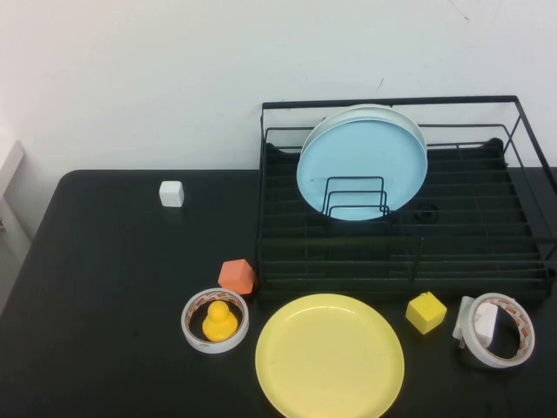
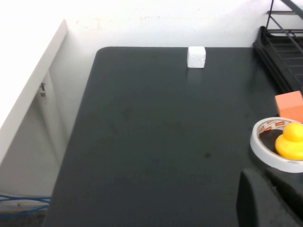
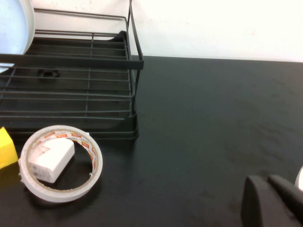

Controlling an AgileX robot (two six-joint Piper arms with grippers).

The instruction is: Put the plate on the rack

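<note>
Near the counter's [image 1: 104,287] front edge you have one yellow plate [image 1: 329,355], its front rim cut off.
One rack [image 1: 400,252] holds two plates; left tool [image 2: 265,198] and right tool [image 3: 272,201] are closed and empty.

You have a round yellow plate [image 1: 329,355] with a matt, smooth plastic look lying on a black surface [image 1: 113,287] that looks smooth with a dull sheen. The black rectangular rack [image 1: 400,261] looks like thin coated metal wire. In it, the light blue plate [image 1: 361,170] looks smooth and slightly glossy. Near you, the left claw [image 2: 265,198] and the right claw [image 3: 272,201] show dark, matt, plastic-looking fingers.
</note>
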